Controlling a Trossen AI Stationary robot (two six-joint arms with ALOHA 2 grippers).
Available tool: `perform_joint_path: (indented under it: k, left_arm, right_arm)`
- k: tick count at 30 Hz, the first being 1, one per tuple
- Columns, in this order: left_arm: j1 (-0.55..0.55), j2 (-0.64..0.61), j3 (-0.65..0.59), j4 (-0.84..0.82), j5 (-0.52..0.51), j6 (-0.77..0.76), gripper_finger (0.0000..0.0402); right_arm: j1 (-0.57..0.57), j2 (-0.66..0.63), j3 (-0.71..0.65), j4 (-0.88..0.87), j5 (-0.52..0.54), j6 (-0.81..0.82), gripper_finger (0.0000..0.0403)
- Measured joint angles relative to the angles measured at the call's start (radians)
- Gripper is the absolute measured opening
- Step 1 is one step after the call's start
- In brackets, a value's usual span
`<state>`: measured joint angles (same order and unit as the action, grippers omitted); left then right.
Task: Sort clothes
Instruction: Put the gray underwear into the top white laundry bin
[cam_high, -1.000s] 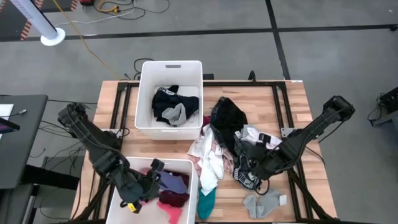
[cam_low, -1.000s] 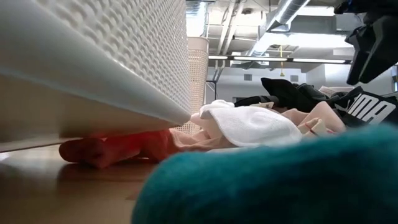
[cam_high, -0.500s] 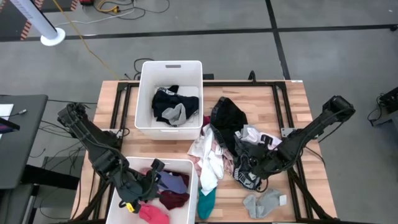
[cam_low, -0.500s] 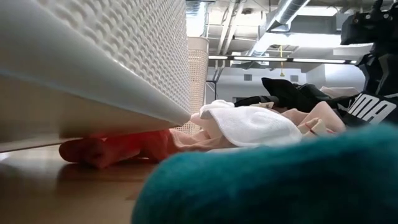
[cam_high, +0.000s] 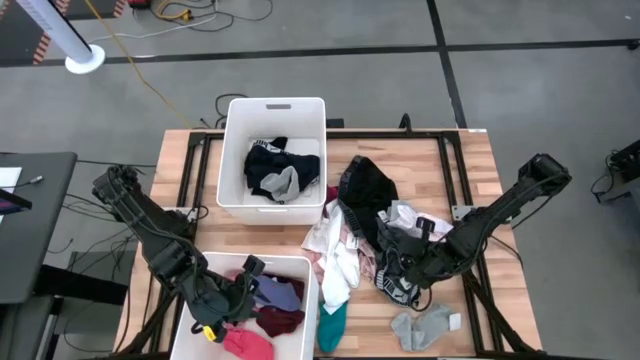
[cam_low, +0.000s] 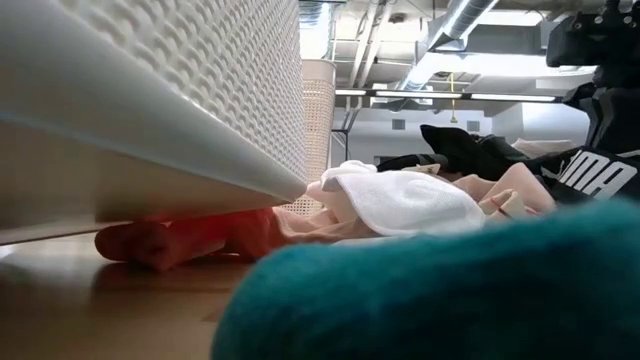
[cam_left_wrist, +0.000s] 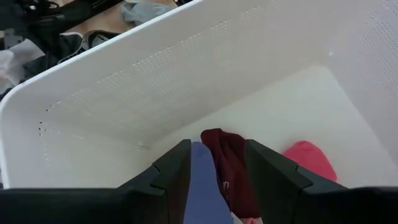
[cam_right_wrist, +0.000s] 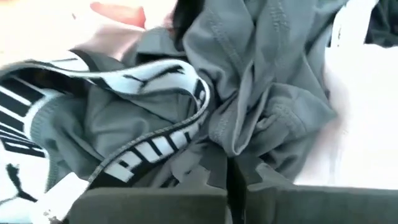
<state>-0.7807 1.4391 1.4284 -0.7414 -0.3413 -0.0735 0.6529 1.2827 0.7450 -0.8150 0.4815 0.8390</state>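
**Inspector A:** High view. How far along is the sort?

**Inspector B:** Partly done, I judge. The far bin (cam_high: 273, 152) holds black and grey garments (cam_high: 272, 170); the near bin (cam_high: 312, 300) holds maroon, blue and pink pieces (cam_high: 270, 312). A mixed pile (cam_high: 355, 235) lies unsorted on the table (cam_high: 465, 165), right of the bins, with a grey sock (cam_high: 425, 325) and a teal item (cam_high: 331, 326) at the near edge. The left gripper (cam_high: 232, 297) is inside the near bin; the right gripper (cam_high: 402, 272) is down on the pile's near right side.

**Inspector A:** Low view?

**Inspector B:** A white garment (cam_low: 400, 205) lies on pink fabric (cam_low: 505, 195), long axis running left to right. Teal cloth (cam_low: 430, 295) fills the foreground.

**Inspector A:** Left wrist?

**Inspector B:** Fingers (cam_left_wrist: 171, 171) apart, clamped on nothing. A blue piece (cam_left_wrist: 207, 186) and a maroon one (cam_left_wrist: 227, 165) lie in the gap, lengthwise along the fingers.

**Inspector A:** Right wrist?

**Inspector B:** Jaws together, pinching a fold of the grey Puma briefs (cam_right_wrist: 249, 99). Their striped waistband (cam_right_wrist: 143, 137) runs diagonally across the frame.
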Motion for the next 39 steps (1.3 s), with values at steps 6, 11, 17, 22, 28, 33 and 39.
perform_joint_path:
  k: [6,11,17,22,28,33,39]
  left_arm:
    - [0.0,0.0,0.0,0.0,-0.032,0.024,0.0145]
    - [0.0,0.0,0.0,0.025,-0.035,0.058,0.0145]
    - [0.0,0.0,0.0,0.057,-0.045,0.103,0.0145]
    - [0.0,0.0,0.0,0.06,-0.067,0.115,0.0145]
    - [0.0,0.0,0.0,0.06,-0.068,0.116,0.0145]
    - [0.0,0.0,0.0,0.06,-0.068,0.121,0.0145]
    - [0.0,0.0,0.0,0.065,-0.073,0.134,0.0145]
  right_arm:
    - [0.0,0.0,0.003,0.008,0.018,-0.029,0.0003]
    - [0.0,0.0,0.047,0.007,0.044,-0.081,0.0002]
    - [0.0,0.0,0.131,0.005,0.087,-0.18,0.0001]
    - [0.002,0.0,0.207,0.001,0.121,-0.262,0.0]
    - [0.009,0.0,0.288,0.0,0.157,-0.355,0.0]
    - [0.009,0.0,0.338,-0.001,0.184,-0.423,0.0]
    - [0.009,0.0,0.388,0.0,0.212,-0.492,0.0]
